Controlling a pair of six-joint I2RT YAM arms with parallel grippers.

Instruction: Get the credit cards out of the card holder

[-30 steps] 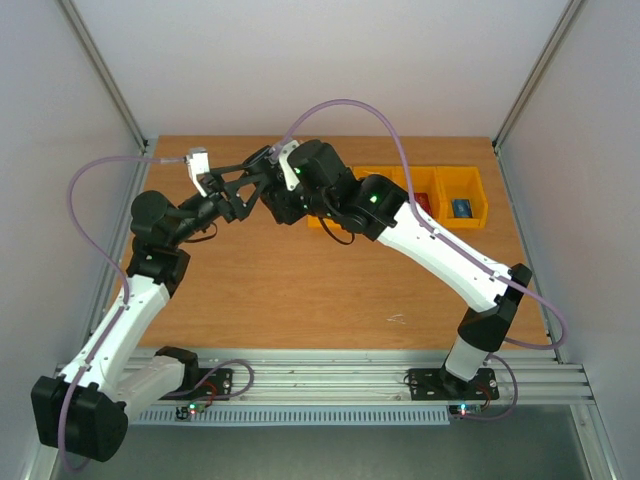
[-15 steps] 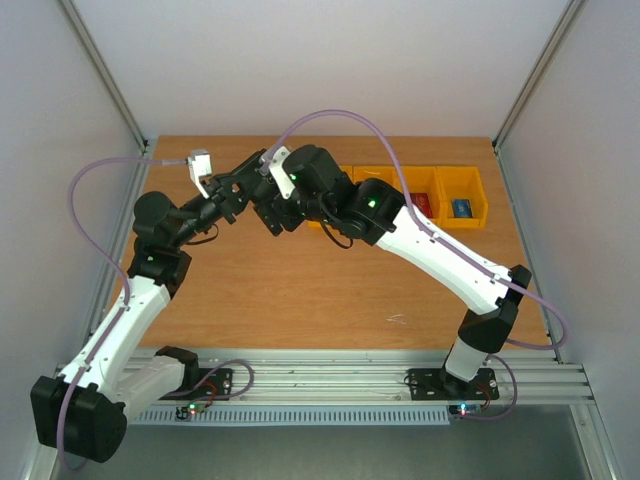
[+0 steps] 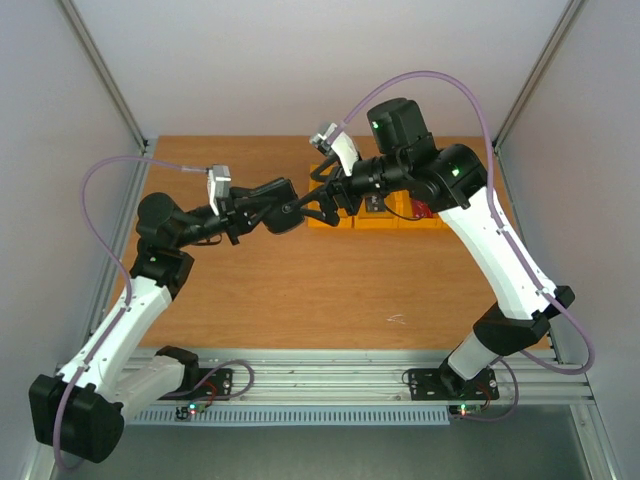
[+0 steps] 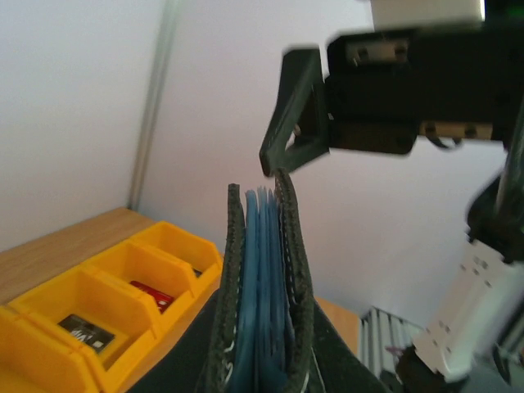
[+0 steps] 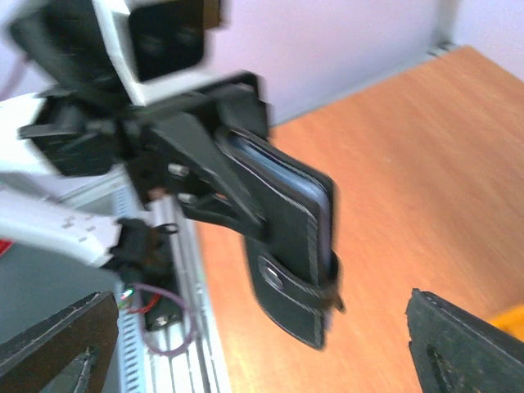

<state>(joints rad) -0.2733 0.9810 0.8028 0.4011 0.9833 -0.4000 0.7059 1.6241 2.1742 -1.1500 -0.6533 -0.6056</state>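
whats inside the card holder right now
Edges of blue cards stand packed between the black sides of the card holder. Their faces and exact count are hidden by those sides.

Bright even light, soft shadows, R wrist view blurry, card holder (image 5: 286, 233) smeared

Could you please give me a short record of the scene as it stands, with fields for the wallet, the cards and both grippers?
wallet: folded, held in the air above the table
blue cards: inside the wallet, edges showing between its black covers
left gripper: shut on the wallet
right gripper: open, both fingertips clear of the wallet
bins: yellow, on the table
red card: lying in one bin
dark card: lying in the neighbouring bin
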